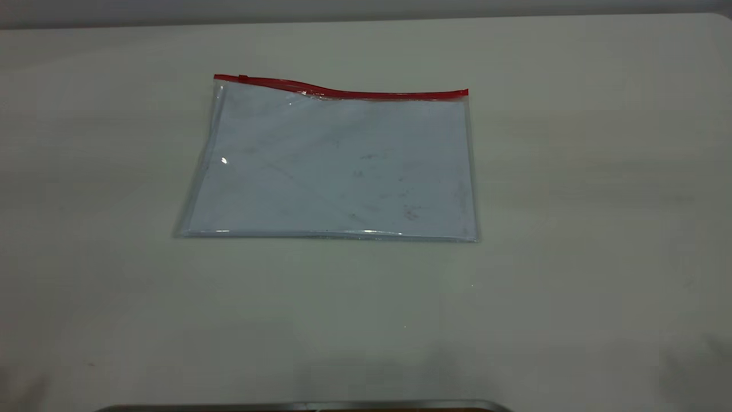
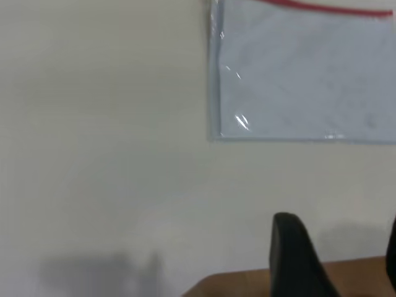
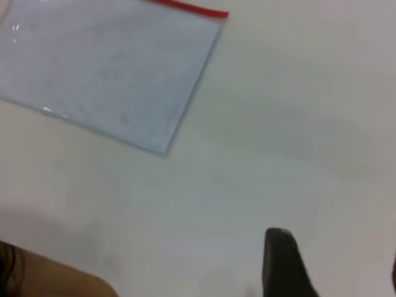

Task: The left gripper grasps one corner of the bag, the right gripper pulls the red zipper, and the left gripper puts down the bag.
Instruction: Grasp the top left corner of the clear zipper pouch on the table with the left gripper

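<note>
The bag (image 1: 337, 166) lies flat on the white table, clear with a bluish sheen and scuffed. The red zipper (image 1: 343, 91) runs along its far edge, with the small slider tab (image 1: 243, 78) near the left red corner (image 1: 216, 77). Neither gripper shows in the exterior view. In the left wrist view the left gripper (image 2: 337, 247) is open and empty, well short of the bag (image 2: 303, 74). In the right wrist view the right gripper (image 3: 337, 266) is open and empty, far from the bag (image 3: 111, 68) and its red corner (image 3: 224, 13).
A brown thing with rounded corners shows in the left wrist view (image 2: 247, 284) and the right wrist view (image 3: 55, 278). A grey metal strip (image 1: 297, 406) lies at the near edge in the exterior view. The table's far edge (image 1: 366, 20) runs behind the bag.
</note>
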Robot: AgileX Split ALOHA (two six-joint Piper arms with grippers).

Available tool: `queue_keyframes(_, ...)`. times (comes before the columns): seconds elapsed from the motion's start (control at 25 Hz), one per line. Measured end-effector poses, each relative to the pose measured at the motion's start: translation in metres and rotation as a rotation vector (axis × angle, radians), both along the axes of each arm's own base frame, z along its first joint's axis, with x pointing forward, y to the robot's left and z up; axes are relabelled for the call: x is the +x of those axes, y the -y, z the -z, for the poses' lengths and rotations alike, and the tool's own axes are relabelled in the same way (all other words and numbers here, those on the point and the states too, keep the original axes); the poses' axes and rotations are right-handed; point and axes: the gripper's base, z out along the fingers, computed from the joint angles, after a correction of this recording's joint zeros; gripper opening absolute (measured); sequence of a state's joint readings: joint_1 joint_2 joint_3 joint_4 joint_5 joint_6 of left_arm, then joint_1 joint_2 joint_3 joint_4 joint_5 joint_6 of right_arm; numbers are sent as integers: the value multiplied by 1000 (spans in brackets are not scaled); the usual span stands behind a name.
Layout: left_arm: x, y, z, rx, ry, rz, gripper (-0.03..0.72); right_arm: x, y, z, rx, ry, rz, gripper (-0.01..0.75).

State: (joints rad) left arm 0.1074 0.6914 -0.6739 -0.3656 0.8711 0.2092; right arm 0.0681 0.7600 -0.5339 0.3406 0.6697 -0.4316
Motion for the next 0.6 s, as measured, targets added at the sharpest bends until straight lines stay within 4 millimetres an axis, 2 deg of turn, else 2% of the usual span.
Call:
queue_keyframes(0.2,59,-3,25,-31,-45,40,515,70,-12,7,9,-70,-113,479)
queue_keyframes(0.28,80,-5,35,-34,-31,26,521,97,-19,9,52,-81,-138,480)
queue_keyframes(0.44,122,-13,54,-3,-41,-1,517,147,-31,26,134,-112,-191,480)
queue_keyframes(0.6,168,-19,71,6,-90,-3,499,181,-52,50,155,-133,-273,481)
